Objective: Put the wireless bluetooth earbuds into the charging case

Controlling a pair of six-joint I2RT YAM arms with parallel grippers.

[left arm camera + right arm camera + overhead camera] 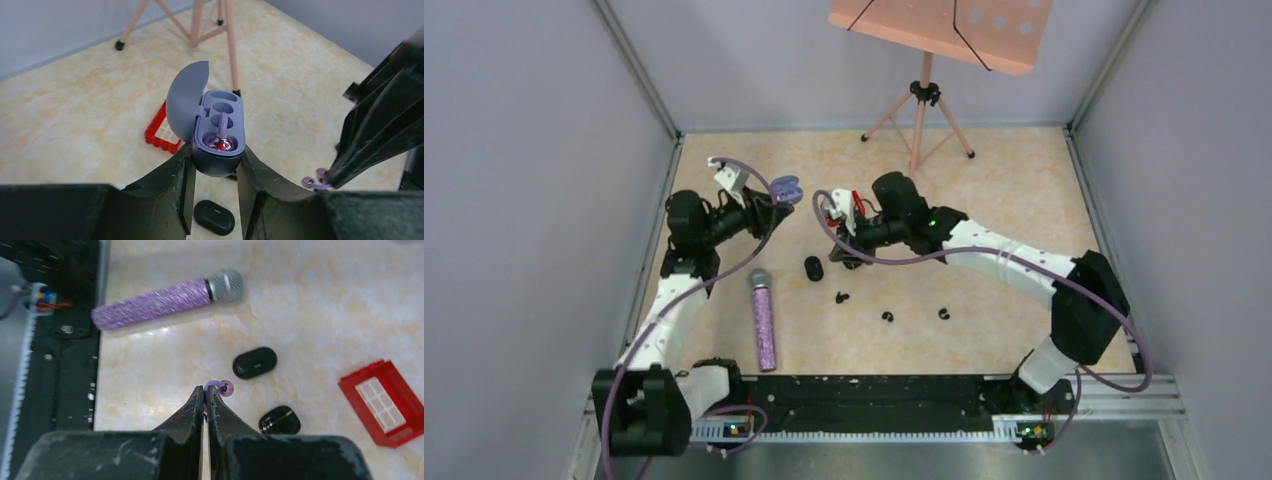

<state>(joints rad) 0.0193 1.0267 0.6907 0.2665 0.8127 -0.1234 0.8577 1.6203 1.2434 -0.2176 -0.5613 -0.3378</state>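
Observation:
My left gripper is shut on the base of an open purple charging case, held off the table, also in the top view. Its lid stands up on the left. One pinkish-purple earbud sits in the near slot; the far slot is empty. My right gripper is shut on a second pinkish-purple earbud, above the table to the right of the case. Three black earbuds lie on the table.
A closed black case lies ahead of my right gripper, another black case beside it. A red window brick lies to the right. A glittery purple microphone lies near the left arm. A pink music stand stands at the back.

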